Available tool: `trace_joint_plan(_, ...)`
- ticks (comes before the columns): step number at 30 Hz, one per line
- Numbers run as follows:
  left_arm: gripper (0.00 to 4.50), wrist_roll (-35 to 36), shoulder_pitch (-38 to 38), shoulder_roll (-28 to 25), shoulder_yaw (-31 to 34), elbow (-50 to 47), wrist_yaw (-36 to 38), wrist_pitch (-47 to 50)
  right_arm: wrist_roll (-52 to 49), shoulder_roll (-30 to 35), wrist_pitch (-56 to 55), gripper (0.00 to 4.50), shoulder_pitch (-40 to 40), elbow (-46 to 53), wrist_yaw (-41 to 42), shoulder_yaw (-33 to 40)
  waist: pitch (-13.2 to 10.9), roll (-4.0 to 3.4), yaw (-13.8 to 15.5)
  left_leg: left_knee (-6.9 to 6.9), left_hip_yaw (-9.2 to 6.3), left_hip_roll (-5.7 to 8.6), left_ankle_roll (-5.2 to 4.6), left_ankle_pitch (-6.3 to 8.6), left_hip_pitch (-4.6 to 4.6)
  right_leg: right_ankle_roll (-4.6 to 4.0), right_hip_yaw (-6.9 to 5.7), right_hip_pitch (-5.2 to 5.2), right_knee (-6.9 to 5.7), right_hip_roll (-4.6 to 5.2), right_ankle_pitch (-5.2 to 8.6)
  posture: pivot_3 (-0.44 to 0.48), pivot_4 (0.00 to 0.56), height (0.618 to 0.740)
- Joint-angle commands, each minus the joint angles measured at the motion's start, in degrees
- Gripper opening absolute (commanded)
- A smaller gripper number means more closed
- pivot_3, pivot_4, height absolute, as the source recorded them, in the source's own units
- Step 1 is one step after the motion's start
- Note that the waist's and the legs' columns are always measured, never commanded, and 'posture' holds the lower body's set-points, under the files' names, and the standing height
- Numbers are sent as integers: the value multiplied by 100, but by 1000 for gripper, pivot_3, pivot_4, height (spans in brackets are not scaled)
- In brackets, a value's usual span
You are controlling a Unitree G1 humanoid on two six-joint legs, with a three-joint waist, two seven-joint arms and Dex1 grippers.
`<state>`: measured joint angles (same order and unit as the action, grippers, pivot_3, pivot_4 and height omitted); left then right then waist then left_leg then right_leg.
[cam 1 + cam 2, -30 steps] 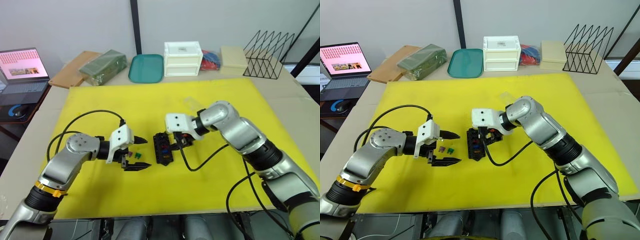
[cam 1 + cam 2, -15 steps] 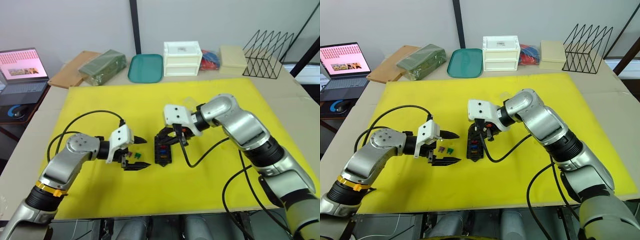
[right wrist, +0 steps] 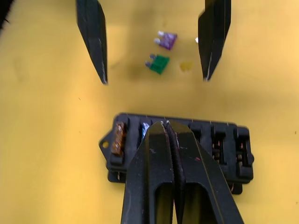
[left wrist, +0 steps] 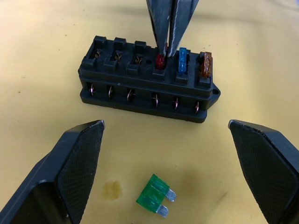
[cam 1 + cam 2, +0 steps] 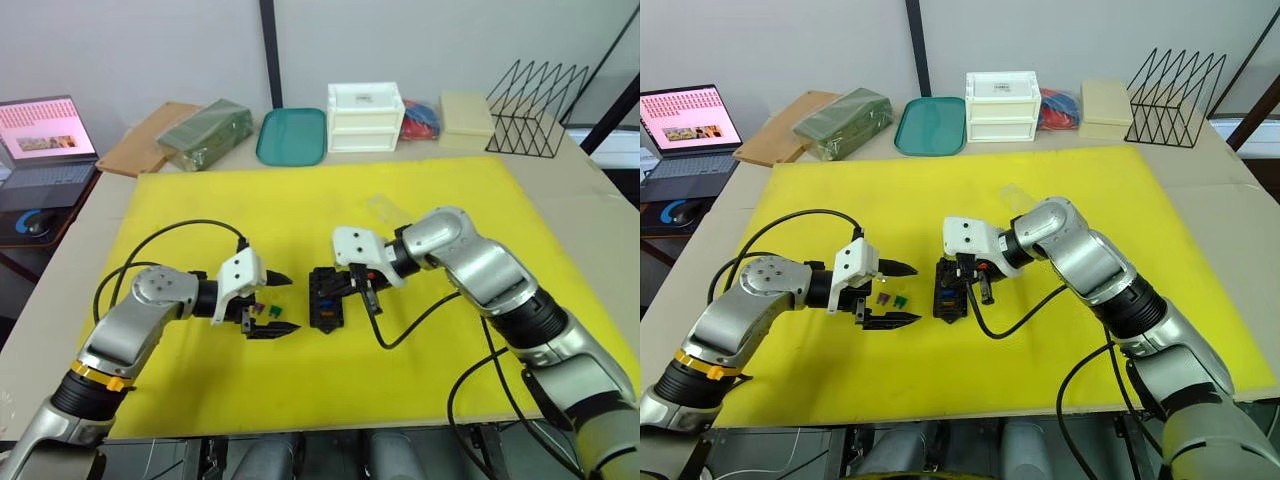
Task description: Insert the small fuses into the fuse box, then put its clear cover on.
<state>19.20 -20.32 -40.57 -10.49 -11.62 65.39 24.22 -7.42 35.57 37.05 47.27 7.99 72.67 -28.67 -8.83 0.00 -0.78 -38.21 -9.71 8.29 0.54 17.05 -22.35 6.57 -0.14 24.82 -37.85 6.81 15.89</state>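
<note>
Black fuse box (image 4: 147, 88) holds red, blue, seemingly tan fuses (yellow mat (image 5: 330, 380)).

Right tool (image 5: 362, 285) over the fuse box (image 5: 326, 297); left tool (image 5: 280, 304) gapes nearby.

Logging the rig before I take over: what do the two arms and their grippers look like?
Both arms are silver-grey metal with black joints and a loose black cable looping from each wrist. The left arm carries a yellow-orange ring near the elbow. Each wrist holds a white block. The left gripper and right gripper have two black, tapered, pointed fingers with textured inner faces.
</note>
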Motion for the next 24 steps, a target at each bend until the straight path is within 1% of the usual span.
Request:
trace_joint_plan(1, 4500, 2, -14, -80, 109, -87, 32, -106, 303, 105, -303, 35, -83, -212, -16, -184, 0, 0, 0, 0, 0, 0, 0, 0, 0, 0, 0, 0, 0, 0, 0, 0, 150, 740)
trace_joint_plan(5, 4500, 2, -11, -79, 127, -94, 15, -95, 483, 146, -468, 35, -165, -367, -30, -266, 0, 0, 6, -1, 0, 0, 0, 0, 1, 0, 0, -2, 0, 0, 0, 0, 150, 740)
trace_joint_plan(9, 4500, 24, 2, -87, 150, -120, 8, -68, 426, 134, -452, 35, -172, -301, -15, -190, 1, 0, 7, -2, 0, 0, 0, 0, 2, 0, 0, -3, 0, 0, 0, 0, 150, 740)
trace_joint_plan(11, 4500, 158, 8, -97, 241, -191, 15, 52, 33, 52, -150, 35, -118, -36, -5, 146, 1, 0, 11, -2, 0, 0, 0, 0, 2, 0, 0, -4, 0, 0, 0, 0, 150, 740)
trace_joint_plan(14, 4500, 619, -27, -206, 539, -366, 139, 464, -545, 71, 299, 35, -44, 418, -18, 747, 0, 0, 6, -2, -1, 0, 0, 0, 0, 0, 0, -2, -1, 0, 0, 0, 150, 740)
trace_joint_plan(19, 4500, 1309, -212, -634, 1322, -301, 5, 1416, -976, 594, 563, 35, -184, 956, -11, 1444, 0, 0, 7, -1, -2, 0, 0, 0, -5, 0, 0, 6, -2, -1, 0, 0, 150, 740)
trace_joint_plan(21, 4500, 1476, -200, -777, 1544, -311, 28, 1576, -1086, 768, 633, 35, -248, 1050, -51, 1593, 0, 0, 11, -1, -2, 0, 0, 0, -5, 0, 0, 5, -1, 0, 0, 0, 150, 740)
trace_joint_plan(24, 4500, 1573, 262, -1598, 2270, -64, 480, 1715, -1186, 1570, 520, 664, -716, 1179, 116, 2204, -2, 2, 6, 1, -2, -1, 0, 0, -5, 0, 0, 5, 0, 0, 0, 0, 150, 740)
